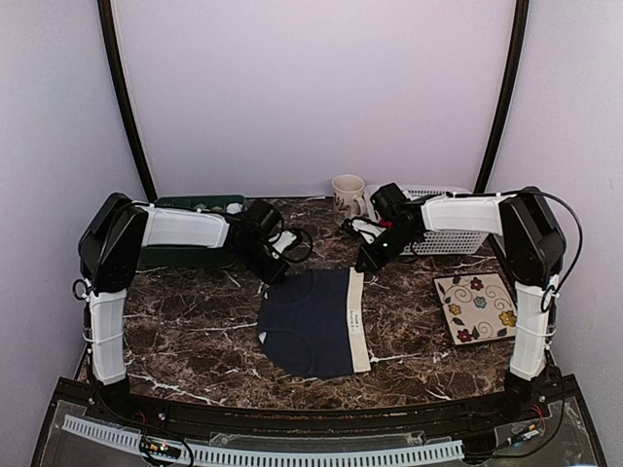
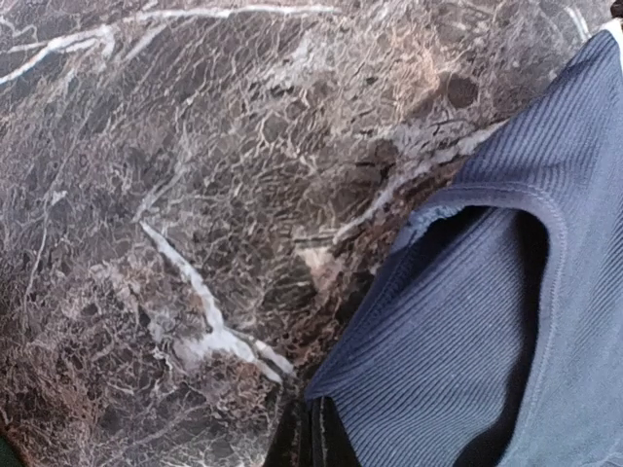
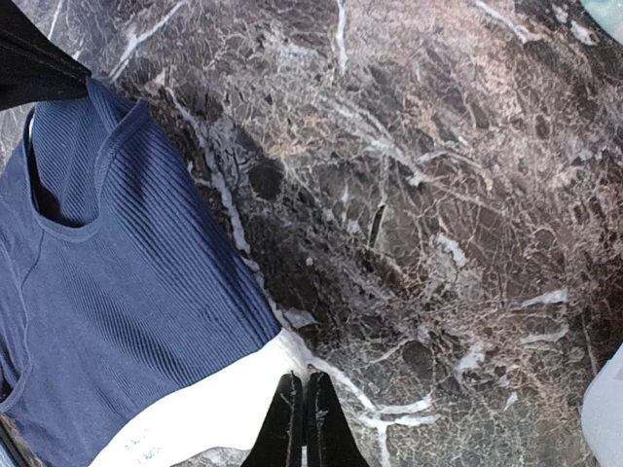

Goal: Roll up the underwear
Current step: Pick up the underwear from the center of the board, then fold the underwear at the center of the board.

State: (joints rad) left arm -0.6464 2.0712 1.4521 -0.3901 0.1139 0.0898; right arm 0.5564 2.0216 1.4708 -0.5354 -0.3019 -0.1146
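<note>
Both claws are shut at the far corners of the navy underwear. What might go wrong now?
The left claw sits at the very edge of the navy underwear; it may have caught one layer, or none.
The right claw meets only the rim of the white waistband, so cloth could slip and roll crooked.

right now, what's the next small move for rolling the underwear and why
Probably lift both far corners slightly and check the cloth comes up. The navy underwear lies flat on the table, waistband to the right; the left jaws are shut at its far left corner, the right jaws at the waistband's far end, but a real pinch isn't clear.
</note>
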